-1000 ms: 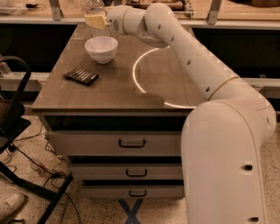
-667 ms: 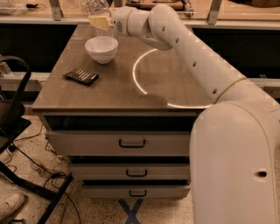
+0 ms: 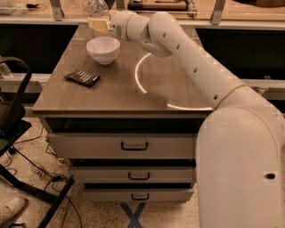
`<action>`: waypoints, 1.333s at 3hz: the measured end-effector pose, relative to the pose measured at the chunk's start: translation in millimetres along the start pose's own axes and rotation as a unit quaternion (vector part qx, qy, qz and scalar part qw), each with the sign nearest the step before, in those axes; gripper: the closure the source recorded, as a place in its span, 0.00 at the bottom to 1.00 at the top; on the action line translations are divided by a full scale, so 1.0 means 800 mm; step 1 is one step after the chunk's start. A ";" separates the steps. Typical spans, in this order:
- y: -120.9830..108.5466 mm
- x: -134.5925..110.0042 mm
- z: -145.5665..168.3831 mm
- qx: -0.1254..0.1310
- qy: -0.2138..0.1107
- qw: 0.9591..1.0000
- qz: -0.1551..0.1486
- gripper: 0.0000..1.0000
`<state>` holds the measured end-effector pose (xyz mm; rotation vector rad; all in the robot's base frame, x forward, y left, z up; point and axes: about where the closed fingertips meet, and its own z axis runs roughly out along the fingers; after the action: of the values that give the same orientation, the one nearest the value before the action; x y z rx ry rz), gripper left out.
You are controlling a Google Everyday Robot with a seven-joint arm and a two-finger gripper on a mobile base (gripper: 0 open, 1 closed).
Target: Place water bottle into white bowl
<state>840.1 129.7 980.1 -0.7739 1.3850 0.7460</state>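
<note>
Pincer (image 3: 99, 25) with water bottle (image 3: 98, 8) above white bowl (image 3: 103, 50)

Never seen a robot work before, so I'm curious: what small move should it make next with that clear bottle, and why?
Probably ease down and slightly nearer. The gripper, jaws shut on the clear ribbed plastic water bottle, hangs just above and behind the small round white bowl, so the bottle isn't in it yet.
</note>
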 end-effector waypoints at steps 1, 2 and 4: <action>-0.001 0.004 -0.002 0.010 0.012 1.000 -0.007 1.00; -0.003 0.007 -0.004 0.018 0.019 1.000 -0.011 1.00; -0.004 0.016 0.000 0.029 0.017 0.999 -0.008 1.00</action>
<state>843.5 128.4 967.5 -0.7545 1.4228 0.6791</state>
